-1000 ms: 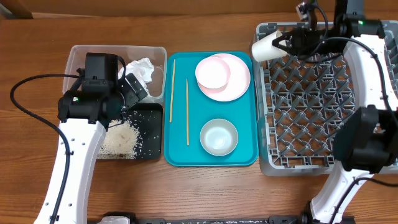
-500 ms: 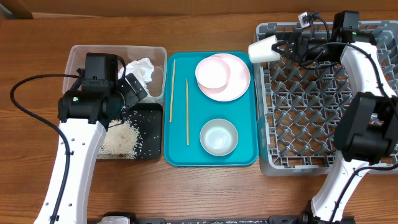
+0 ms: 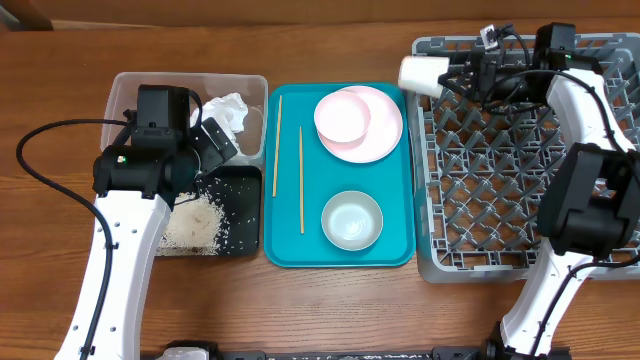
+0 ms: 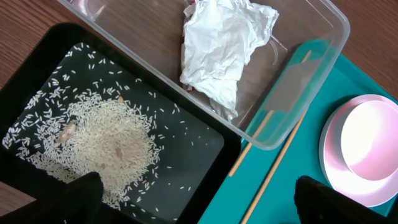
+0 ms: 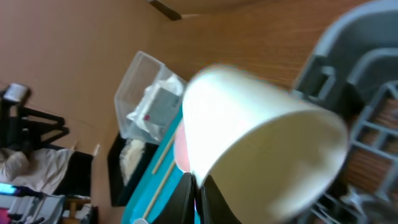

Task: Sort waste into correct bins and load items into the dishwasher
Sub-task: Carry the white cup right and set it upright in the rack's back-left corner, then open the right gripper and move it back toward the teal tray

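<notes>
Since a second ago, moved only on the right side. Carried the white cup slightly further left and turned it from a tilt to lying on its side. Now held over the far left corner of the grey rack, sticking out a little past the rim toward the teal tray. Gripped there by the closed right hand, at the end nearer to the arm. On the left side, nothing different. Hovering as before over the black tray and the clear tub with the left hand, fingers wide apart and holding nothing.

For the task, probably a re-orienting step before setting the cup down between the pegs. Not yet released, and not clearly resting on the rack. Apparently finished with the waste: crumpled tissue in the tub, rice heaped in the black tray. To load afterwards, all on the teal tray: the pink plate with one bowl on it, a second bowl nearer, and two chopsticks along the left side.

About the cup itself: small, plain white, tapered, with a smooth wall and no handle in sight. Blurred in the right wrist view, so impossible to say whether empty.
</notes>
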Controlling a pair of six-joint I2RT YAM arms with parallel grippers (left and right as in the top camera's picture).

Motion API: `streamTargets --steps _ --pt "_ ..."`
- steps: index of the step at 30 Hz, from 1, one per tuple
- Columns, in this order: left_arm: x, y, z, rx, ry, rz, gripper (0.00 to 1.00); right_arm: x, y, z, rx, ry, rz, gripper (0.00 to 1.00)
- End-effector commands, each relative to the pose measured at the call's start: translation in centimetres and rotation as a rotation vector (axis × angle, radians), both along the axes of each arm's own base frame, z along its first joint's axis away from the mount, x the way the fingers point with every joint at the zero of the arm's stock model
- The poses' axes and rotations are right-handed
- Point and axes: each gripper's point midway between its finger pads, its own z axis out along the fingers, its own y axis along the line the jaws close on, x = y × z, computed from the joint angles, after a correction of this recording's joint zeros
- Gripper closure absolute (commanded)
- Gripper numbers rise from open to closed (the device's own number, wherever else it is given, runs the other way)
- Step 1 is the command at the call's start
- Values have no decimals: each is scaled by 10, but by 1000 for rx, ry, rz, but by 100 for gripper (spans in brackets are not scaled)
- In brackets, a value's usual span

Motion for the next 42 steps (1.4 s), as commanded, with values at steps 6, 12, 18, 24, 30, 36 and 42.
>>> streamTargets --steps 6,12,18,24,30,36,42 --pt "2 0 7 6 -21 -13 0 -4 -39 -59 -203 139 -97 96" --pt "2 0 7 6 -21 -13 0 -9 -46 -60 -197 170 -107 96" --pt "2 0 7 6 -21 -13 0 -16 -49 -62 -199 210 -111 96" --pt "2 0 7 6 -21 -13 0 -23 -48 -42 -198 221 -110 96" --pt "2 0 7 6 -21 -13 0 -27 -57 -9 -310 235 -204 96" --pt "2 0 7 6 -21 -13 0 -53 -49 21 -456 277 -245 96" --pt "2 0 7 6 -21 -13 0 -89 -22 20 -621 399 -219 86"
